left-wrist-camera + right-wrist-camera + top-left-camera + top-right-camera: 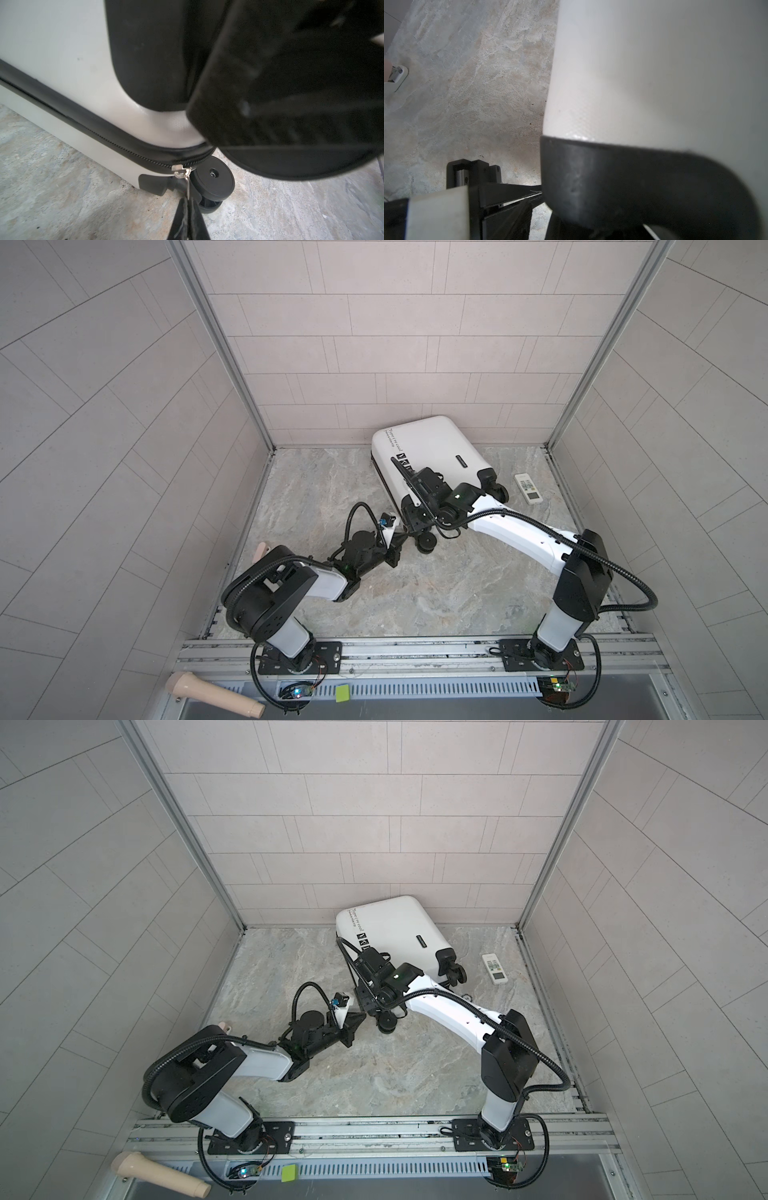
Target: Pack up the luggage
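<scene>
Left jaws are clenched on the zipper pull of the luggage; whether the right jaws are released or clenched I cannot tell.

In both top views the luggage lies closed, broad white face up, at the back of the bench, right of centre and close to the rear wall; a remote control lies near its farther wheel. My left arm stretches low and forward from its base, wrist aimed at the near wheel; my right arm stands with its elbow high, forearm sloping down and across to that same near corner, wrist bent over the shell.

From the left wrist, my fingertips pinch the metal pull hanging from the slider, just beside the wheel; the black zipper band is zipped closed as far as the slider; blurred black hardware of my right arm fills one side.

From the right wrist, the white shell and its black corner guard sit very close; my left jaws reach in low at that corner, over the bench.
</scene>
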Robot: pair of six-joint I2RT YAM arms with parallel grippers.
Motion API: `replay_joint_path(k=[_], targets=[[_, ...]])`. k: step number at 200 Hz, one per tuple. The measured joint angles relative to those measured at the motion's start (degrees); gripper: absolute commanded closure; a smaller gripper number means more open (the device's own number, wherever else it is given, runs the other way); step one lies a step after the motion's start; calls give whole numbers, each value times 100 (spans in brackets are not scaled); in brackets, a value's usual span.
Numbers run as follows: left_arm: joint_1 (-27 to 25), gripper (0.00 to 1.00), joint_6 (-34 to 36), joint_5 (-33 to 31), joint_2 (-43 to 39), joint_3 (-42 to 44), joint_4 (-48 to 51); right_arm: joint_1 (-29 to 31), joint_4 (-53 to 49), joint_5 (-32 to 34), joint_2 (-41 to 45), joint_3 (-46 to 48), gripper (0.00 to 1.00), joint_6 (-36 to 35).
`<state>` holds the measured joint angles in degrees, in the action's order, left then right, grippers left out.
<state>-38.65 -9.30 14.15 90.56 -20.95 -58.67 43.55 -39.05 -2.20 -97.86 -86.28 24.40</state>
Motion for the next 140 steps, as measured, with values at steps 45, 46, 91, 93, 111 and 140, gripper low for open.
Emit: replay_joint_path(k=[45,46,91,93,111,140], targets=[[-33,74,-63,-4,42,105,-249,-11,94,63,269,50,26,31],[-35,73,-61,-2,42,107,-251,-11,94,66,275,50,26,31],[-76,46,-11,-42,109,260,-476,-24,76,184,634,50,23,26],[-76,46,-11,-46,120,267,-494,-24,70,188,645,50,23,26],[-76,46,28,-76,286,304,-649,-37,-7,254,748,52,22,20],[-76,49,42,-157,695,317,-1010,-79,-120,297,964,227,22,0]])
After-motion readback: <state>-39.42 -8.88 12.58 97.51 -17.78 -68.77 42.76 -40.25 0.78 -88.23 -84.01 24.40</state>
